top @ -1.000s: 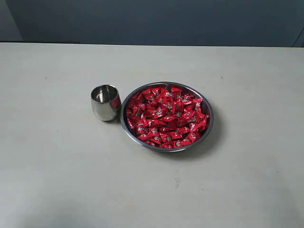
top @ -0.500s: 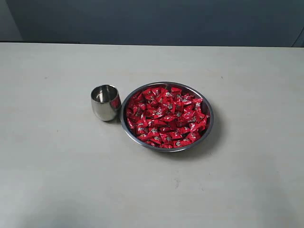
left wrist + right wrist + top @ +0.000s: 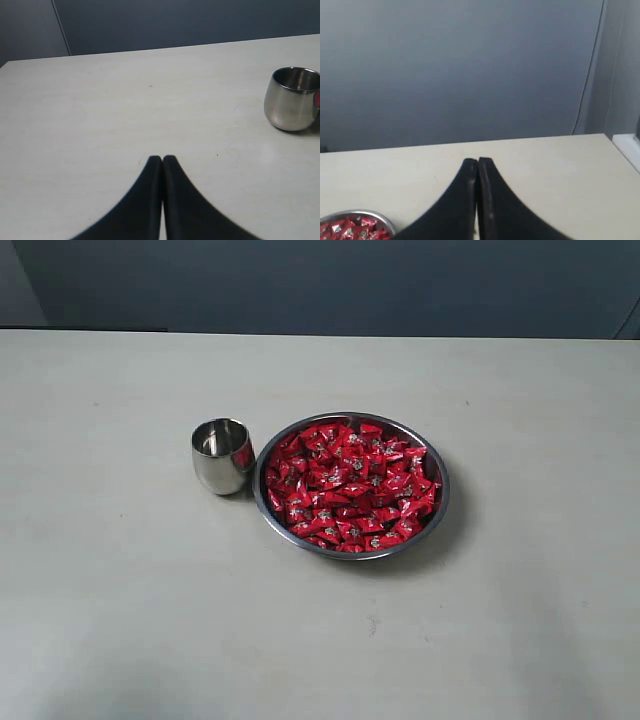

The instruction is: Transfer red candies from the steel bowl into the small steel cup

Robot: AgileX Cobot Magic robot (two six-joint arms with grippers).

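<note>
Since neither arm shows in the exterior view and the cup looks empty, the job appears to be at its start, with the first reach for a sweet as the step in hand. The table [image 3: 120,640] fills most of that frame; the steel bowl [image 3: 448,490] sits just right of centre, and the small steel cup [image 3: 222,458] stands just beside its left rim, perhaps touching. The right gripper [image 3: 477,161] is clenched, its black jaws pressed together on nothing, and the left gripper [image 3: 162,159] is closed empty in the same way. I judge that the right arm should open its jaws before descending, settle on top of the heap and pinch a single wrapper rather than dig toward the steel. The cup's mouth is narrow, so release should come low and directly over it.

The table is pale, matt and flat, with faint scuffs. The bowl is wide, shallow and round, of bright steel with a thin rim. The cup is polished, rounded and handleless, taller and narrower, mirroring red on the side facing the bowl. The red candies [image 3: 350,485] are small, glossy, crinkled packets with silvery marks, piled loosely and likely to slip.
</note>
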